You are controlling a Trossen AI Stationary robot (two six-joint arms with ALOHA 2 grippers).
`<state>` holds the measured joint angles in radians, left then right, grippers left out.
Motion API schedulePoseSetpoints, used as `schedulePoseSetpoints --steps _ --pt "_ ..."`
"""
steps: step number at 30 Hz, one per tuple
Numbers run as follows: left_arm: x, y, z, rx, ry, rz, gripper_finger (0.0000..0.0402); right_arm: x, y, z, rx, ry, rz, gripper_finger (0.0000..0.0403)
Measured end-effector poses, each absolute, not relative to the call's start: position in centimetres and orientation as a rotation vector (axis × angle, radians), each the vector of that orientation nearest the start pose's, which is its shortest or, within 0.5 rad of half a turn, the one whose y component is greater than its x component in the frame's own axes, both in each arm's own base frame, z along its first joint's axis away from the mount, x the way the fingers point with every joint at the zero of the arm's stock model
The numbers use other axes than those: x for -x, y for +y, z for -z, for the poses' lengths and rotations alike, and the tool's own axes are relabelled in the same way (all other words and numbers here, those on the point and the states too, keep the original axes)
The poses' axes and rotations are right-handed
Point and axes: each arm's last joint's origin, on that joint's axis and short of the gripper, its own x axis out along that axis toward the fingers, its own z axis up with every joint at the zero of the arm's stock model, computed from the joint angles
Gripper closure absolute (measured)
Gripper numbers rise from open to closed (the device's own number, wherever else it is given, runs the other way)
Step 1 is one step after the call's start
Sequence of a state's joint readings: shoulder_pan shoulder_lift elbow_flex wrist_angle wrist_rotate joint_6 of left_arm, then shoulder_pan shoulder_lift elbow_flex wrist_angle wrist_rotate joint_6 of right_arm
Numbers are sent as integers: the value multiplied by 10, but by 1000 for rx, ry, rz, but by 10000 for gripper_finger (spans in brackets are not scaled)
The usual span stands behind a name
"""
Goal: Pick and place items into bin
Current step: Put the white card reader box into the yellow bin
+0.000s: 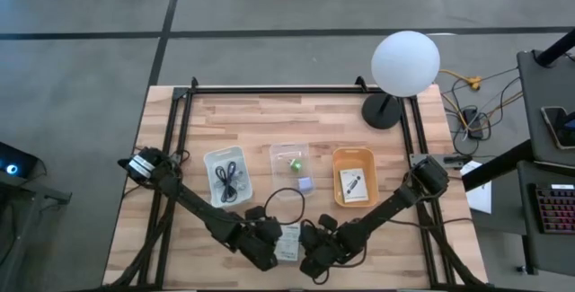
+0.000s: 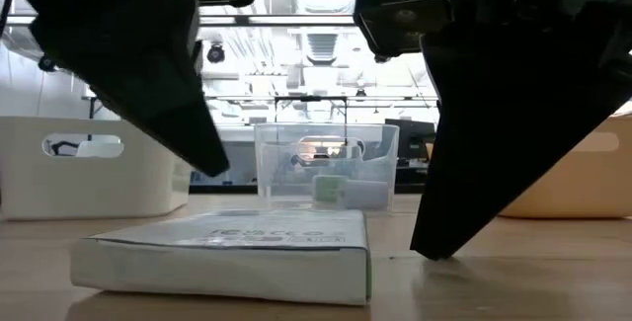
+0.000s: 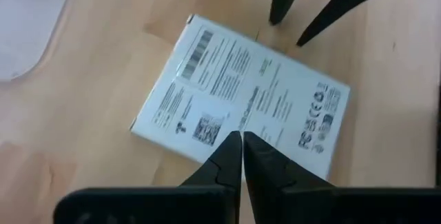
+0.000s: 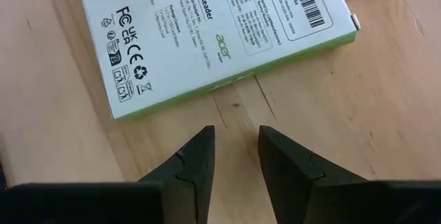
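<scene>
At the near edge of the table (image 1: 180, 238), between the two grippers, lies a flat white printed packet (image 1: 288, 241), green along its edge, label up and resting free on the wood. The left gripper (image 3: 241, 145) hangs just above the packet's left side with its fingers pressed together, holding nothing. The right gripper (image 4: 234, 141) sits just to the packet's right, its tips parted a little over bare wood, empty, the packet's green edge just beyond the tips.

The step in hand looks like picking this packet up. It is thin, so the right fingers would do best to widen, straddle the short edge and pinch low.

Its long axis runs near to far, slightly skewed.

Farther off stand three trays: white (image 1: 226, 176), clear (image 1: 289, 163), orange (image 1: 353, 176).
</scene>
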<state>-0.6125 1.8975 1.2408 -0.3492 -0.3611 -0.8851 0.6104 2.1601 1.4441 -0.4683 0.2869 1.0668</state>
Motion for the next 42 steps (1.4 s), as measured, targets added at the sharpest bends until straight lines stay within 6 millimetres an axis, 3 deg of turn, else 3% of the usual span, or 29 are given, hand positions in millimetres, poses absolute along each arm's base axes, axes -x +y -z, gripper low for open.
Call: schedulePoseSetpoints --steps 19,28,32,42 --pt "-303 -217 -139 400 1002 -196 402 -363 237 -120 -368 1030 207 274" --pt "-303 -217 -139 396 996 -199 402 -363 235 -124 -207 1031 134 250" --pt "-303 -216 -138 394 991 -203 402 -373 230 -134 -80 953 138 242" --pt "-301 -214 -149 376 987 -217 401 -383 217 -138 -104 942 165 238"
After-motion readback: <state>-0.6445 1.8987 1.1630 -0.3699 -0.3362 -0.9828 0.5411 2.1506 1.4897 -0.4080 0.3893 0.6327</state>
